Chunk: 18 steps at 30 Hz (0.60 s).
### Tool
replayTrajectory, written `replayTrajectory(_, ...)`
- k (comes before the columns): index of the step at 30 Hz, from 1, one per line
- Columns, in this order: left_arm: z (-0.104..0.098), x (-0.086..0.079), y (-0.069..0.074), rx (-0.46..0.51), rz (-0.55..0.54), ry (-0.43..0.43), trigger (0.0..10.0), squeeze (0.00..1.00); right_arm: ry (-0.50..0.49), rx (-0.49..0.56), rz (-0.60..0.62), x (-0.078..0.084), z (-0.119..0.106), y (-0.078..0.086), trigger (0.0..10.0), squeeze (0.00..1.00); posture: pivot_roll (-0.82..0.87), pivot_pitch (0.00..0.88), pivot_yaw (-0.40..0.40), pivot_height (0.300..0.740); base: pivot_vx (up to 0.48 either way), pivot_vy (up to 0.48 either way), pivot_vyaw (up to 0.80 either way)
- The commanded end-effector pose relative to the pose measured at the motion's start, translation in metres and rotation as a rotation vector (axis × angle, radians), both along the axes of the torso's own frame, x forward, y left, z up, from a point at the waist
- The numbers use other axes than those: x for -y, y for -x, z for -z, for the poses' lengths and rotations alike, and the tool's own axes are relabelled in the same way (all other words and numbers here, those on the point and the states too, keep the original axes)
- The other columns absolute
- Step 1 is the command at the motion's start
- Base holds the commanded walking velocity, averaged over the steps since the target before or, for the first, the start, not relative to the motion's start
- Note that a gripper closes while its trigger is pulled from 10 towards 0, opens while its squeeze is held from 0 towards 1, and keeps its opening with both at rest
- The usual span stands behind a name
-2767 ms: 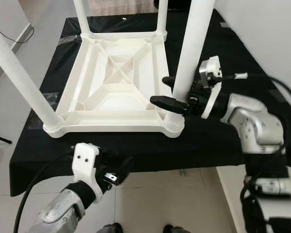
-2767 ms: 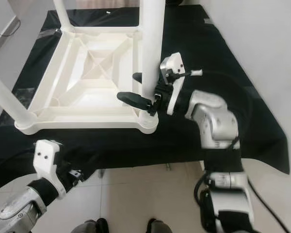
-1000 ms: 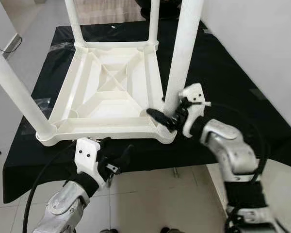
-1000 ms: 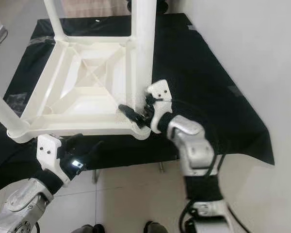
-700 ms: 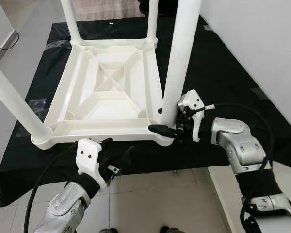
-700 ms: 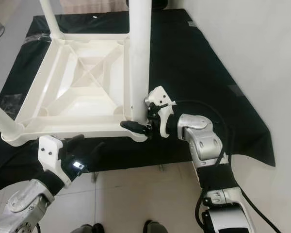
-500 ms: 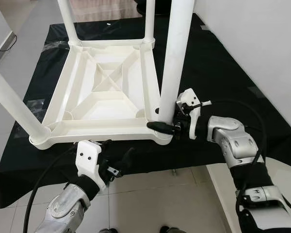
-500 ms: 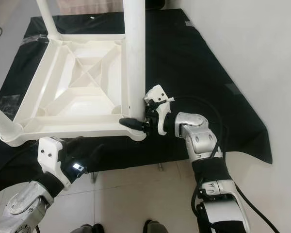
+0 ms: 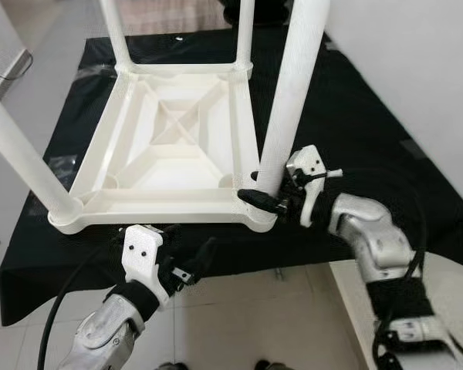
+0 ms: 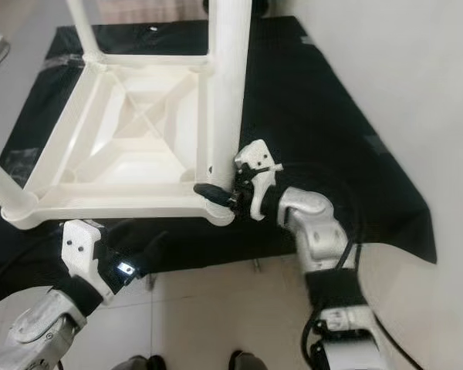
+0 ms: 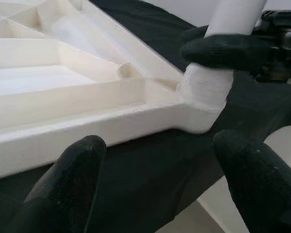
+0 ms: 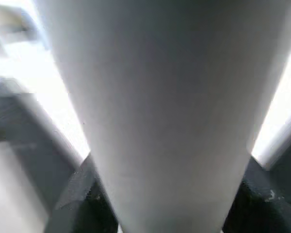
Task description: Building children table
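Black-draped stand [image 9: 347,116], tiled floor [image 9: 239,324], white wall [image 9: 417,69]

- We count one white children's table [image 9: 177,146], lying upside down on the counter.
- We count four white legs on it: one at the near right corner [image 9: 287,100], one at the near left corner [image 9: 19,154], and two at the far corners [image 9: 114,31] [image 9: 245,31].
- We count one counter [image 9: 355,146], draped in one black cloth.
- We count two tools of ours: one right tool [image 9: 266,202] and one left tool [image 9: 187,258].
- We count two black fingers on each tool, four fingers in all.
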<state>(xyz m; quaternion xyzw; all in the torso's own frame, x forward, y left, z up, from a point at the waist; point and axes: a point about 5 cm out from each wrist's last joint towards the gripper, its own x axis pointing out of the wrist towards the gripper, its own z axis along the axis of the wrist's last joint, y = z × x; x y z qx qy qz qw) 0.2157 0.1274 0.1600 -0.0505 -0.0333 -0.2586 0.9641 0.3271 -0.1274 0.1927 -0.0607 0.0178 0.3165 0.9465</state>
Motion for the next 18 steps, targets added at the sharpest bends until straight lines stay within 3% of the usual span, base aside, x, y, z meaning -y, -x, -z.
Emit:
replayTrajectory(1,0.002,-0.002,0.003,-0.009,0.006,-0.003,10.0,0.0,0.084,-0.058,0.313,0.01,0.02,0.01,0.0,0.0,-0.05,0.205,-0.031,0.74,0.0,0.0,0.0)
replayTrajectory(3,0.001,-0.004,0.001,-0.005,0.004,-0.006,10.0,0.0,0.058,-0.054,0.512,-0.004,0.023,0.034,0.0,0.0,-0.06,0.209,-0.016,0.74,0.0,0.0,0.0)
replayTrajectory(4,0.001,-0.004,0.001,-0.005,0.004,-0.006,10.0,0.0,0.058,-0.054,0.512,-0.004,0.023,0.034,0.0,0.0,-0.06,0.209,-0.016,0.74,0.0,0.0,0.0)
replayTrajectory(6,0.001,-0.003,-0.002,-0.001,0.006,-0.016,10.0,0.0,0.002,-0.06,0.498,-0.024,0.024,0.03,0.0,0.0,-0.05,0.19,-0.01,0.74,0.0,0.0,0.0)
replayTrajectory(9,0.002,-0.003,-0.005,0.001,0.005,-0.021,10.0,0.0,-0.017,-0.069,0.468,-0.035,0.025,0.023,0.0,0.0,-0.04,0.176,-0.012,0.74,0.0,0.0,0.0)
replayTrajectory(10,0.002,-0.003,-0.006,0.001,0.003,-0.023,10.0,0.0,-0.031,-0.083,0.452,-0.038,0.026,0.021,3.8,0.0,-0.04,0.175,-0.013,0.74,0.0,0.0,0.0)
replayTrajectory(11,0.002,-0.004,-0.006,0.003,0.001,-0.024,10.0,0.0,-0.046,-0.086,0.454,-0.038,0.025,0.02,3.8,0.0,-0.04,0.175,-0.013,0.74,0.0,0.0,0.0)
replayTrajectory(12,0.002,-0.004,-0.007,0.006,-0.004,-0.027,10.0,0.0,-0.058,-0.072,0.404,-0.041,0.022,0.018,10.0,0.0,-0.04,0.174,-0.016,0.74,0.0,0.0,0.0)
replayTrajectory(14,0.002,-0.004,-0.008,0.009,-0.008,-0.028,10.0,0.0,-0.065,-0.061,0.37,-0.042,0.02,0.016,10.0,0.0,-0.05,0.174,-0.016,0.74,0.0,0.0,0.0)
replayTrajectory(15,0.002,-0.005,-0.008,0.011,-0.012,-0.029,10.0,0.0,-0.115,-0.058,0.265,-0.046,0.016,0.016,10.0,0.05,-0.05,0.172,-0.015,0.74,0.0,0.0,0.0)
replayTrajectory(16,0.002,-0.005,-0.009,0.012,-0.015,-0.029,10.0,0.0,-0.137,-0.06,0.185,-0.049,0.013,0.017,10.0,1.0,-0.04,0.168,-0.019,0.74,0.0,0.0,0.0)
replayTrajectory(17,0.002,-0.005,-0.009,0.012,-0.015,-0.029,10.0,0.0,-0.137,-0.06,0.185,-0.049,0.013,0.017,10.0,1.0,-0.04,0.168,-0.019,0.74,0.0,0.0,0.0)
replayTrajectory(18,0.002,-0.004,-0.009,0.01,-0.014,-0.03,10.0,0.0,-0.161,-0.072,0.078,-0.051,0.012,0.02,10.0,1.0,-0.04,0.168,-0.019,0.74,0.0,0.0,0.0)
